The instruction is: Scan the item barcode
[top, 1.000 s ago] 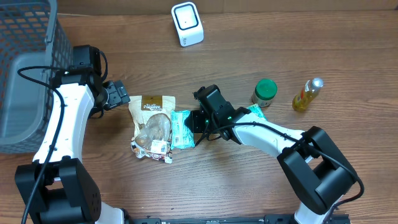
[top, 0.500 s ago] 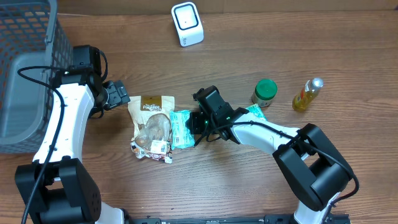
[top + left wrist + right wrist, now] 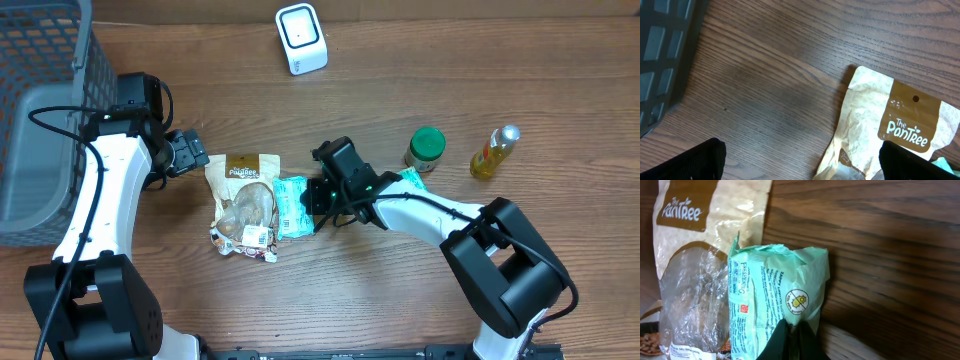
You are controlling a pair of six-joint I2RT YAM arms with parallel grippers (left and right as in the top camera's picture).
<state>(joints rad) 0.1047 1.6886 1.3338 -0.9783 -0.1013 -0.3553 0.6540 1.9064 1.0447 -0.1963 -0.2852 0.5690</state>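
Mint-green packet [image 3: 774,297] lies flat on the wooden table [image 3: 420,300], one edge clamped between the closed fingers [image 3: 788,341] of the right hand [image 3: 317,199]. In the right wrist view the grip sits at the packet's near edge, the printed face turned up. Just past the packet from that hand, and touching its far side, lies a tan pouch [image 3: 243,188] marked "The Pantree", with a clear window on its front. The left hand [image 3: 194,154] hovers just beside the pouch's top corner, on the side away from the packet. Its dark fingers [image 3: 692,161] are spread wide with nothing between them. The white scanner [image 3: 301,38] stands well apart from both hands near the table's far edge. A green-lidded jar [image 3: 427,147] and a bottle of yellow liquid [image 3: 494,152] stand behind the right hand, beyond its arm. A grey basket [image 3: 40,110] sits behind the left hand.
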